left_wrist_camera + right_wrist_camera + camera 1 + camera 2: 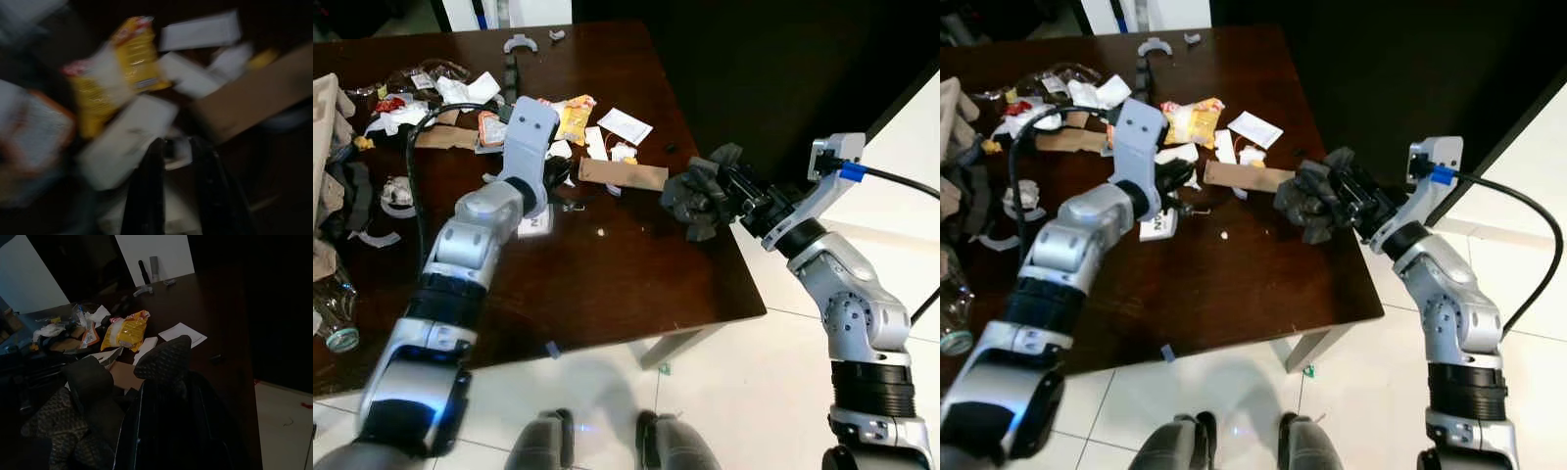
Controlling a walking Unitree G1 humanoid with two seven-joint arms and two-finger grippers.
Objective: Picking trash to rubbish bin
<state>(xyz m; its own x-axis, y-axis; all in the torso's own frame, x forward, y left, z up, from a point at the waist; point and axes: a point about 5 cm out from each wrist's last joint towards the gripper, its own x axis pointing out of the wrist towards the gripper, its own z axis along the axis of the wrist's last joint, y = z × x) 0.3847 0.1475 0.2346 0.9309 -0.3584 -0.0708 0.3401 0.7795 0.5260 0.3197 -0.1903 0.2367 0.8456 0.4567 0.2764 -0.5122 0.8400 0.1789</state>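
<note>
Right gripper (1337,199) clamps crumpled grey trash (1307,204) above tabletop (1263,274) edge; left gripper (175,154), narrow over wrappers (573,117); loose wad may slip floorward.

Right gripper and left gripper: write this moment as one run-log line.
right gripper: shut on dark crumpled trash at table edge | left gripper: over white scraps, unclear | bin: unseen

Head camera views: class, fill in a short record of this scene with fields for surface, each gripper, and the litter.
surface: dark brown wooden table
right gripper: at the table's right edge, shut on crumpled dark grey packing material
left gripper: open, low over the scattered litter
litter: yellow snack packet, flat brown cardboard strip, white paper slip
</note>
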